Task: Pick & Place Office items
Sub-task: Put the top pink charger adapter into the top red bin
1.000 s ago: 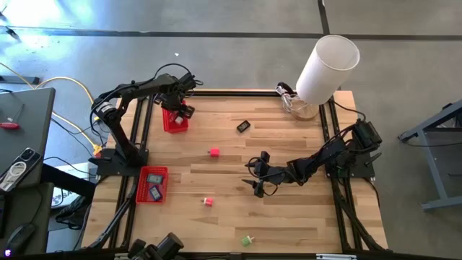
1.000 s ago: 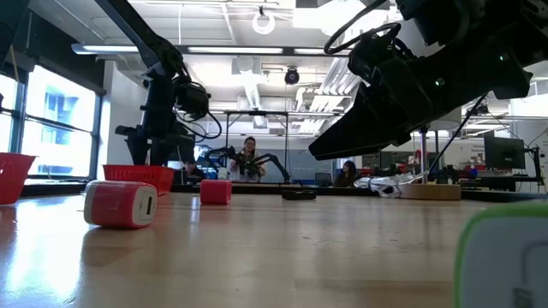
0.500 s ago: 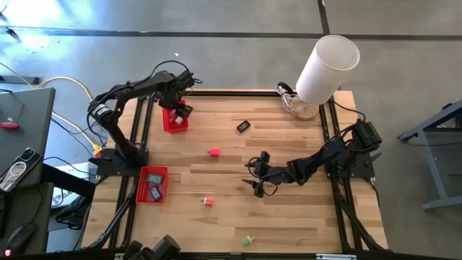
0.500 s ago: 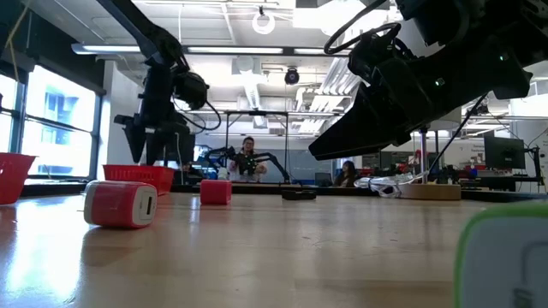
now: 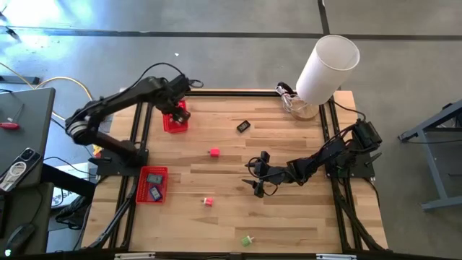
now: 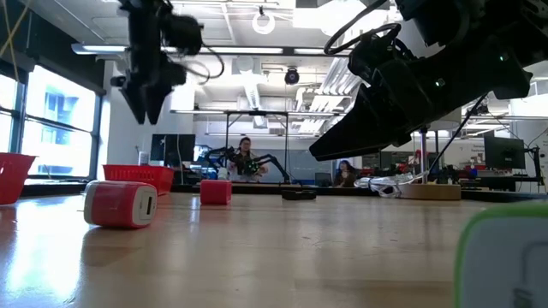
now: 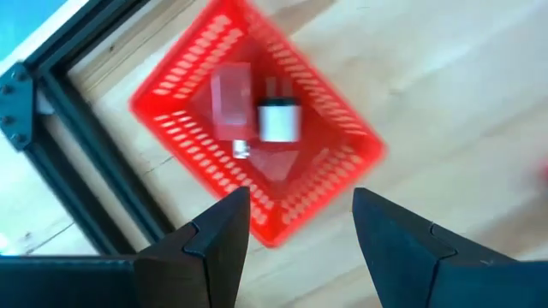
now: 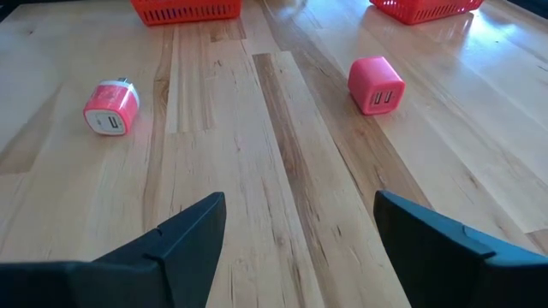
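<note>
Raised since the earlier frame, my left gripper (image 7: 295,227), fingers apart and empty, hangs above the red mesh basket (image 5: 174,117) at the wooden worktop's (image 5: 289,144) far-left corner; inside lie a translucent pink block (image 7: 231,103), upright in the wrist view, and a white plug (image 7: 277,120). My right gripper (image 5: 256,175) waits open mid-worktop.

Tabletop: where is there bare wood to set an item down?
Free: the near-right table corner, and the stretch between the black item and the white cylinder. Crowded: the left edge, with both red baskets.
</note>
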Robot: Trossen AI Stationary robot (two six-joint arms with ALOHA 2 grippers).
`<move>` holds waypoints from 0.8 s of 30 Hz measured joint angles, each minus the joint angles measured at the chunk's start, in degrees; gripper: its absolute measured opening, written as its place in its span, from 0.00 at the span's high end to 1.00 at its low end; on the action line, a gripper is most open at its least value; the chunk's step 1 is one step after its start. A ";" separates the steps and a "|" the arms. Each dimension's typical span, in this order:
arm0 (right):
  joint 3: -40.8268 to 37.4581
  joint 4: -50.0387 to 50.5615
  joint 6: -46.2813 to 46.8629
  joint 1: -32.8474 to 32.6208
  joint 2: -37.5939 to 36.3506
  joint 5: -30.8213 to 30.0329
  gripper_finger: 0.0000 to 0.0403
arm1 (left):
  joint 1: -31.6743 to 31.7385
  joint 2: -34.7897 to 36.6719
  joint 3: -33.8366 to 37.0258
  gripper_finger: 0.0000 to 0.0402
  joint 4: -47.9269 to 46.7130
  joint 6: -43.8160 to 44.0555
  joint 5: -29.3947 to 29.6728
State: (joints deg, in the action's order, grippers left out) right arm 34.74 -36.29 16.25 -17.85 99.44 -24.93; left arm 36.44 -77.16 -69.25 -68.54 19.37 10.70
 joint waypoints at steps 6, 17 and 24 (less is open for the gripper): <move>0.00 0.00 0.00 0.00 -0.01 0.00 0.29 | -11.44 4.44 0.00 0.51 -0.84 0.44 -0.02; 0.00 -0.07 0.20 0.00 0.00 -0.35 0.29 | -32.33 5.22 0.00 0.51 -1.27 0.59 -0.02; 0.00 -0.17 0.39 0.00 0.00 -0.44 0.29 | -41.99 5.22 0.01 0.51 -0.72 1.62 0.00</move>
State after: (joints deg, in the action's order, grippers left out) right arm 34.74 -36.47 16.64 -17.85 99.44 -25.36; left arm -5.55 -71.94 -69.25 -69.25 20.99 10.70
